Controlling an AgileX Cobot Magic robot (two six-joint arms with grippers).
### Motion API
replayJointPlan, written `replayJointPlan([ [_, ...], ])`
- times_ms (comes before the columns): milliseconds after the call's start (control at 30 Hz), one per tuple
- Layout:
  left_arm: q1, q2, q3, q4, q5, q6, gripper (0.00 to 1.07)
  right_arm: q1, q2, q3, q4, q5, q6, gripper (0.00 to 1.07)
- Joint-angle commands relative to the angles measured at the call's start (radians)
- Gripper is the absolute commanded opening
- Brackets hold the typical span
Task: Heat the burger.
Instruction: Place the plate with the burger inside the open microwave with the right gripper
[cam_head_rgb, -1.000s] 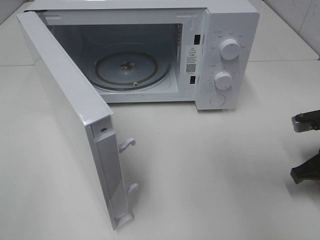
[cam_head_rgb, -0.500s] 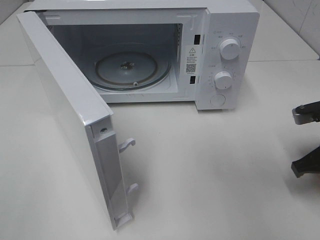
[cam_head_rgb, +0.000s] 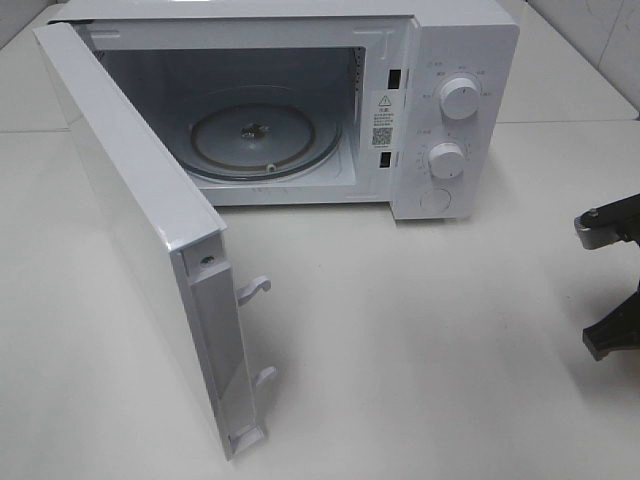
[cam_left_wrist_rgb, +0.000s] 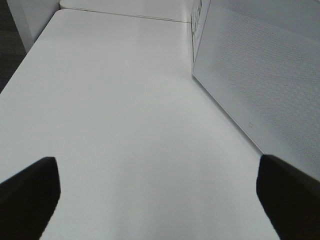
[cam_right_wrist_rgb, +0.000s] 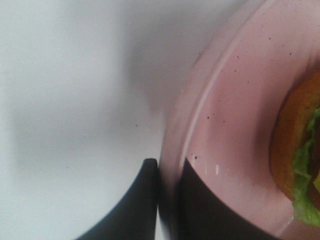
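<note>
Progress, by judgement: early, perhaps a third in.

Done: microwave (cam_head_rgb: 440, 60) at 12 o'clock of the exterior view opened, door (cam_head_rgb: 130, 230) swung out toward 8 o'clock, glass turntable (cam_head_rgb: 265, 135) bare and ready.

Left to do: carrying the burger (cam_right_wrist_rgb: 300, 160) into the cavity, shutting the door, setting the dials (cam_head_rgb: 460, 97).

Right gripper (cam_right_wrist_rgb: 167, 172): pinched shut on the rim of the pink plate (cam_right_wrist_rgb: 235, 115), one finger on each side of the lip.

Burger: on that plate, toward its middle, with only an edge of bun and lettuce in frame. Nowhere in the exterior view, so presumably out past 3 o'clock. Cannot tell whether the plate is lifted or resting on the worktop (cam_left_wrist_rgb: 125, 110).

Left gripper (cam_left_wrist_rgb: 157, 185): spread as wide as possible, holding nothing, high over bare worktop beside the outer face of the door.

Exterior view only: cavity, turntable, dials and a sliver of the right arm (cam_head_rgb: 605, 230) at the 3 o'clock edge.

Right wrist view only: the grip, plate and burger.

Left wrist view only: left gripper and the perforated door panel.
</note>
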Motion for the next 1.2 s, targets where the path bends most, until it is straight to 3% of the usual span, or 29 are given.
replayJointPlan([
  [33, 0.001, -0.012, 0.001, -0.005, -0.018, 0.0, 1.0, 0.031, -0.021, -0.001, -0.099, 0.072, 0.054, 0.0],
  [300, 0.001, -0.012, 0.001, -0.005, -0.018, 0.0, 1.0, 0.119, -0.04, -0.001, -0.16, 0.161, 0.093, 0.0],
  [1200, 0.001, -0.012, 0.001, -0.005, -0.018, 0.0, 1.0, 0.37, -0.117, 0.003, -0.186, 0.322, 0.118, 0.02],
])
